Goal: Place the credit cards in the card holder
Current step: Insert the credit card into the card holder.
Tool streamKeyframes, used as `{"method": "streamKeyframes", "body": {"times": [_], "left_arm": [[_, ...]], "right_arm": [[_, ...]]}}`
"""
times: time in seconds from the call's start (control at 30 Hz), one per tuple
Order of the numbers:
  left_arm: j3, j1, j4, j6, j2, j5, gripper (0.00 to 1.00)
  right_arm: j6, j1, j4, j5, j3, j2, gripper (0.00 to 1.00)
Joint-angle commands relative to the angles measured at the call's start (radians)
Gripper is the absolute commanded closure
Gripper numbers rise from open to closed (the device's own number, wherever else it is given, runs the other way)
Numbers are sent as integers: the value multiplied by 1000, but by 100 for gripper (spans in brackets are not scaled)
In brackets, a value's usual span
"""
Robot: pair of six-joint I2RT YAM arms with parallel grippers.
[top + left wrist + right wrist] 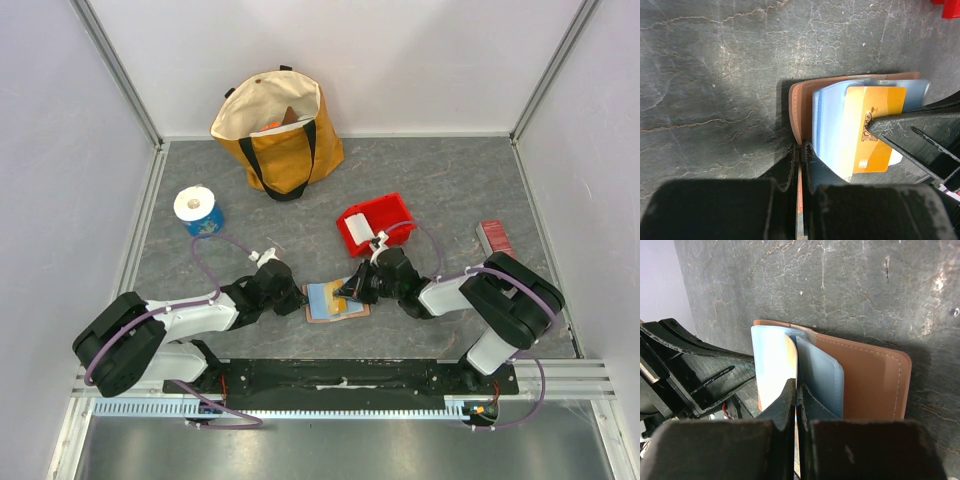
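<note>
From above, the card holder (330, 303) lies open and flat on the gray table (450, 180). The left gripper (298, 298) is at its left edge and the right gripper (350, 292) is over its middle. The red bin (375, 225) sits near the card holder, past its far right corner. The yellow bag (285, 140) stands well apart, far behind it. Bare table shows in front of the card holder and behind it on the left. In the left wrist view, the left fingers are pinched tight on the thin brown edge of the card holder. A yellow card (877, 117) lies over the blue pockets (832, 125). A black finger of the other arm lies across that card. In the right wrist view, the right fingers are squeezed together on a thin card that stands on its edge between two blue pockets. The brown half to the right of them lies flat and bare.
</note>
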Motion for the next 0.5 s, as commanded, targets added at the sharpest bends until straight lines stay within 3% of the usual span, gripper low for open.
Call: {"method": "streamKeyframes", "body": {"times": [0.0,0.3,0.47], "left_arm": [[-31,0,-65,12,41,-19,98],[-22,-1,-57,17,58,-11,98],[-31,-1,-57,14,48,-14,98]], "right_arm": [[3,16,-21,1,-43,23,100],[-41,24,-140,21,-3,-24,95],[-75,25,-223,64,17,-49,74]]}}
